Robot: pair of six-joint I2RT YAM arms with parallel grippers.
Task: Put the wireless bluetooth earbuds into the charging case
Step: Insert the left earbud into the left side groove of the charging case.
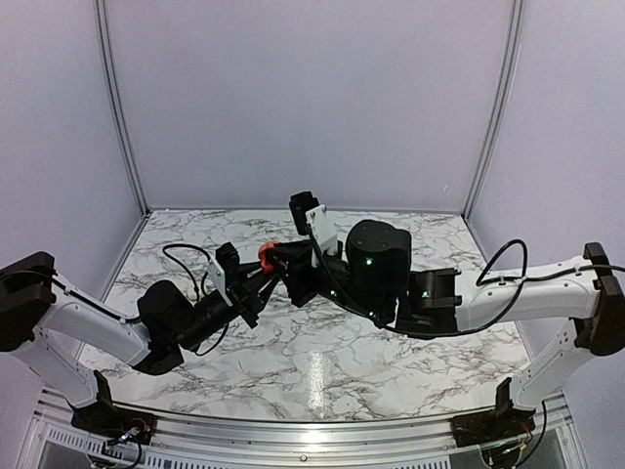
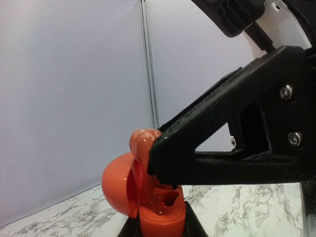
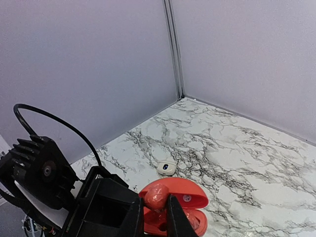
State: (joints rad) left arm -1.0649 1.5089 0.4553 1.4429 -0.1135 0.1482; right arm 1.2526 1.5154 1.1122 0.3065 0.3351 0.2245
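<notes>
— The left arm's black two-finger gripper (image 2: 159,228) and the right arm's black two-finger gripper (image 3: 155,206) meet in mid-air. Why?

— The left one is pressed together on the base of the small round red plastic charging case (image 2: 157,212). It holds the case aloft with the hinged lid swung open. My guess is that this turns the sockets up toward the other arm and keeps the case from skidding under a push.

— And the right one?

— It hangs directly above the case, its fingers pinching something small.

— Is the small white rounded object with a dark spot (image 3: 166,168) involved?

— It lies beyond and below the case, well apart. I judge it plays no part.

— So what is pinched?

— One tiny red curved plastic earbud (image 3: 157,196), at the case's open mouth just inside the lid. I cannot tell whether it touches the socket.

— What is the next move?

— I think it will be lowered in. It has to line up with the recess, or a crooked push could flick it out of the pinch.

— And the second earbud?

— I cannot tell whether it is in the case.
</notes>
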